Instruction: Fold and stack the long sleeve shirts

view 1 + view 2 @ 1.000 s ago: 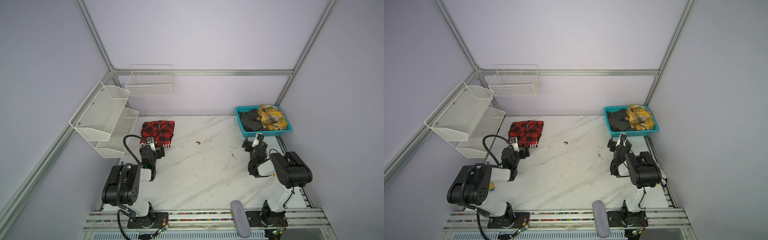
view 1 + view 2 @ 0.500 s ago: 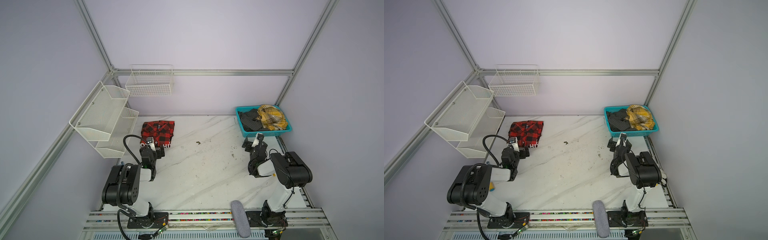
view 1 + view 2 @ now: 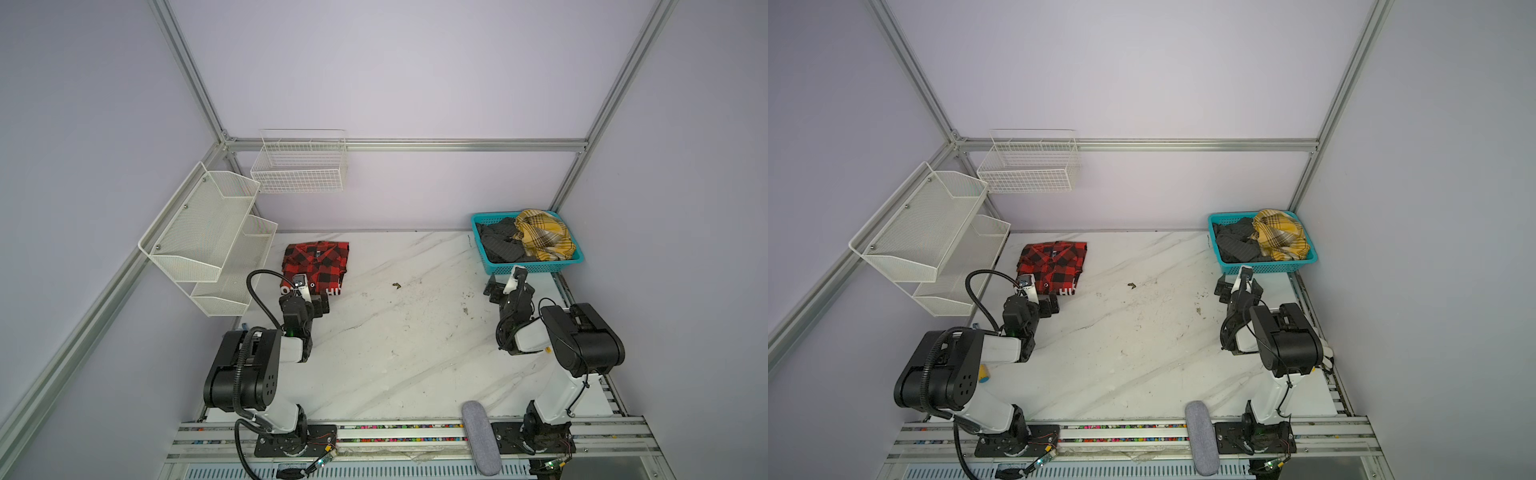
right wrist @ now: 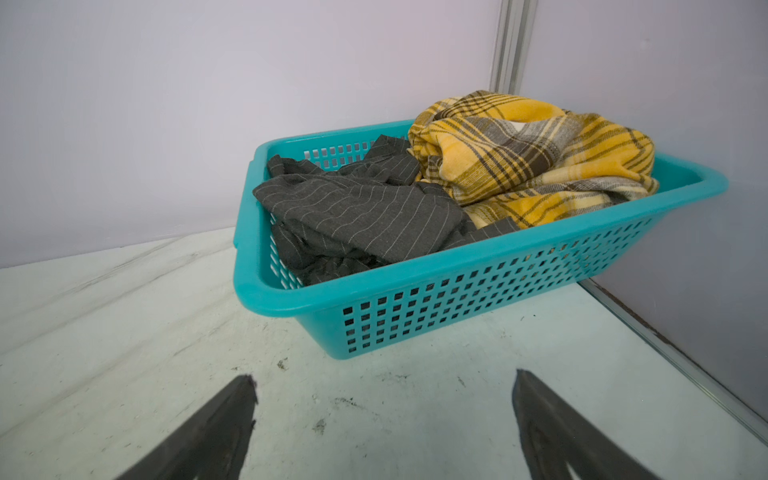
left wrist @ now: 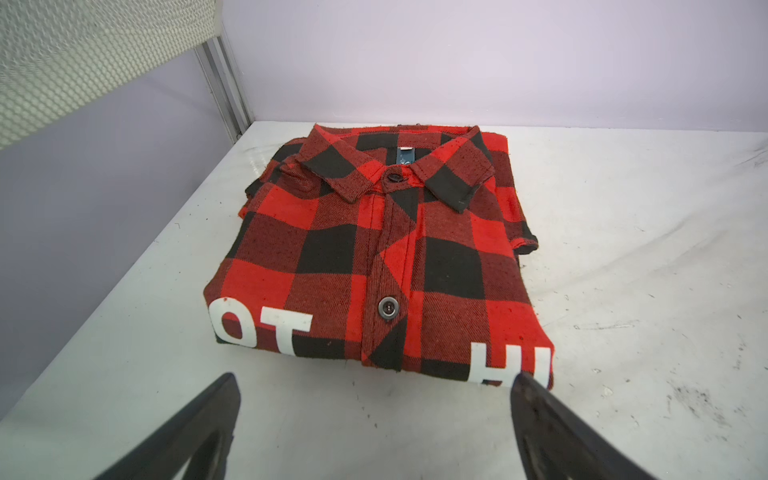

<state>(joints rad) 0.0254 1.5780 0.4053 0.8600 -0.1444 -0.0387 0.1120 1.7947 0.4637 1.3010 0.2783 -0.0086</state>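
Red shirt (image 5: 374, 257): folded to a neat rectangle, collar up and buttoned, white letters along the near fold. It lies flat at the far left of the worktop (image 3: 395, 340), near the wall rack (image 3: 208, 232).
Left pincer (image 5: 374, 376): jaws wide apart, holding nothing, low over the worktop just short of the red shirt's near edge.
Right pincer (image 4: 382, 376): jaws wide apart, holding nothing, facing the basket's front wall from near by, not touching it.
Basket (image 4: 457, 307): teal plastic, in the far right corner of the worktop.
Yellow garment (image 4: 532, 162): plaid, bunched, heaped above the rim at one end of the basket.
Grey garment (image 4: 353, 208): pinstriped, crumpled, touching the yellow one, one flap draped towards the rim.
Step in hand: judged to be between garments. One shirt is folded and placed as the base of the stack, and nothing has yet been fetched from the basket.
Next move calls for: the right pincer to clear the rim, close on a top fold of one garment, and carry it to the bare middle of the worktop, where both pincers can spread it.
Risk: the two garments touch and may lift out together.
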